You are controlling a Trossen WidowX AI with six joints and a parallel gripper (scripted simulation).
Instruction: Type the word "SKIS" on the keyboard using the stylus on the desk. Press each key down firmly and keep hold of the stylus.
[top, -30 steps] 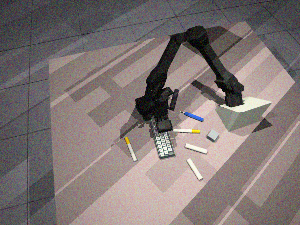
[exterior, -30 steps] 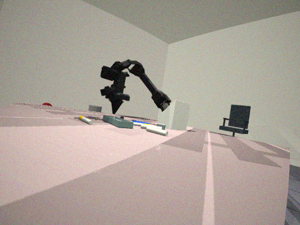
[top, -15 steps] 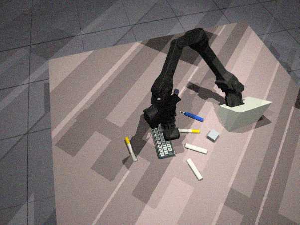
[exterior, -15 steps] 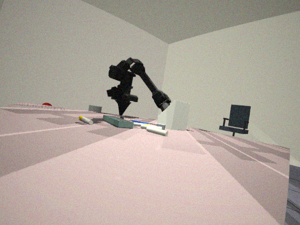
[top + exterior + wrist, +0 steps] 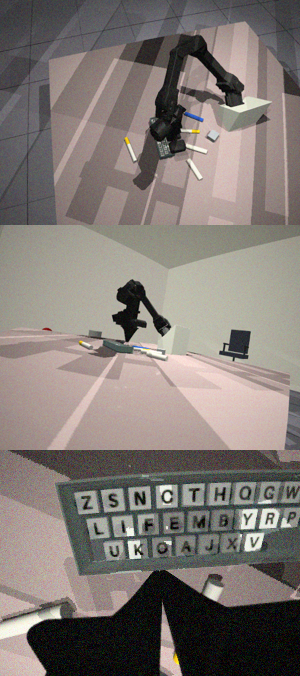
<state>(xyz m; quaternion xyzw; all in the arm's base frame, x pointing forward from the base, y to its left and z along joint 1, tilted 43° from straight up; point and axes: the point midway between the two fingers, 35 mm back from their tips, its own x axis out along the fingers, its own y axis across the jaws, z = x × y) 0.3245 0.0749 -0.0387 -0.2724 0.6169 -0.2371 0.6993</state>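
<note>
We see the keyboard (image 5: 163, 149) (image 5: 118, 347) (image 5: 175, 525) lying on the desk (image 5: 99, 206) (image 5: 149, 409) (image 5: 25, 545), a slim slab in dark grey-green with a raised rim around its keys. From the wrist we read black capitals on square, light grey caps: Z, S, N, C, T, H, Q, G and W in the top row, L, I, F, E, M, B, Y, R and P in the middle, and U, K, O, A, J, X and V in the lowest. Light falls unevenly on them; Y, R and V look bright, K partly so, while E, M and B sit in shade. The right end runs out of that view. The stylus, the blue rod (image 5: 194, 116) (image 5: 140, 347), lies on the desk near the keyboard, its body plain and smooth and one end hidden by the arm from above. Our gripper (image 5: 177, 136) (image 5: 127, 341) (image 5: 159, 576) is closed with nothing in its grasp, its dark tips meeting by the keyboard's long edge below O in the wrist view; we cannot tell whether they touch it. A yellow-ended white stick (image 5: 130, 149) (image 5: 85, 345) lies apart on the keyboard's other side from the stylus.
</note>
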